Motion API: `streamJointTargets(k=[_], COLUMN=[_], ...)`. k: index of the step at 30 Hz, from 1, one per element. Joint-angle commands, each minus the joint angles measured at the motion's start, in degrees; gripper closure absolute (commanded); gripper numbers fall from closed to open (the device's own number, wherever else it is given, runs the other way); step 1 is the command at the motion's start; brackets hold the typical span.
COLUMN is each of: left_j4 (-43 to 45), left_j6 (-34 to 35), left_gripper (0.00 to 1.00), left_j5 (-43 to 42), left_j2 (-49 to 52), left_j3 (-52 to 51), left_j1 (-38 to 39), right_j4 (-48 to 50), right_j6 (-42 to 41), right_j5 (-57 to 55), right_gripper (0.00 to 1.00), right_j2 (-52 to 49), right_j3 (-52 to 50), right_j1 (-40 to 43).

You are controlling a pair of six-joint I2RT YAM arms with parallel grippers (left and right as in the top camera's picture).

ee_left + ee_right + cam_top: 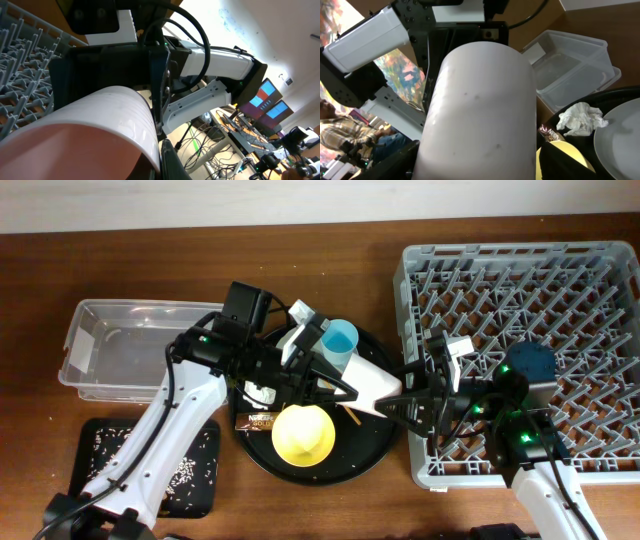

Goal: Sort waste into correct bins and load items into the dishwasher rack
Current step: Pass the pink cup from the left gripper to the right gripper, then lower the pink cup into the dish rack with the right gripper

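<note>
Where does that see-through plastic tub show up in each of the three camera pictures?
Overhead: the clear tub sits at the far left, above the flat black tray.
Left wrist: not in it.
Right wrist: upper right, beyond the napkin.
Shared landmark: the yellow bowl, bottom centre overhead and bottom right in the right wrist view; the left wrist view lacks it.

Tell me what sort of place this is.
Likely a robotics lab staged as a dish-clearing station: computer monitors and tangled cables in the background, a dishwasher rack on a wooden table.
</note>
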State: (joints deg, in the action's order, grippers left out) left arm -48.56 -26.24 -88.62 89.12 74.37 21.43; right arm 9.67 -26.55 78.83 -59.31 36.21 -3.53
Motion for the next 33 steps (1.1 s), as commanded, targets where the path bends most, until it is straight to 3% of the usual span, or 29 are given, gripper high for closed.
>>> streamJointTargets(k=[1,3,5,12,14,16,23,26,29,33], left_j4=[0.15,0.13,0.09,-2.64,-3.39,-3.37,-3.39,-4.33,-10.38,-14.29], left_j6=[-1.29,-1.29,-1.29,-1.27,-1.25,-0.81,1.09,1.95,3.48,3.50], left_gripper=[0.99,0.99,0.94,0.63,0.61,0.48,0.45,0.45,0.45,0.45], left_j5=[-1.55,-1.51,-1.36,7.28,9.18,9.25,9.66,13.25,25.94,30.60], left_j2=[0.07,0.07,0.07,0.07,0.07,0.07,0.07,0.07,0.07,0.07], left_j3=[0.26,0.26,0.26,0.26,0.26,0.26,0.26,0.26,0.26,0.22], left_j1=[0.17,0.17,0.17,0.17,0.15,-0.07,-9.29,-11.13,-11.10,-11.10], right_j4=[0.35,1.99,4.92,5.86,5.84,5.84,5.75,-4.90,-16.55,-43.17], right_j6=[0.61,0.61,0.59,0.57,0.28,-0.37,-0.46,7.72,13.14,16.28], right_j5=[-0.04,-0.07,-0.24,-3.08,-5.18,-8.17,-20.59,-34.93,-49.90,-68.15], right_gripper=[0.33,0.41,0.41,0.42,0.42,0.42,0.42,0.44,0.44,0.44], right_j2=[-0.04,-0.04,-0.04,-0.04,-0.04,-0.04,-0.04,-0.04,-0.04,-0.13], right_j3=[0.76,0.76,0.76,0.81,0.87,0.90,0.90,0.90,2.67,23.02], right_j1=[-1.20,-1.33,-1.33,-1.22,-1.22,-1.22,-1.22,-1.22,-1.22,-1.22])
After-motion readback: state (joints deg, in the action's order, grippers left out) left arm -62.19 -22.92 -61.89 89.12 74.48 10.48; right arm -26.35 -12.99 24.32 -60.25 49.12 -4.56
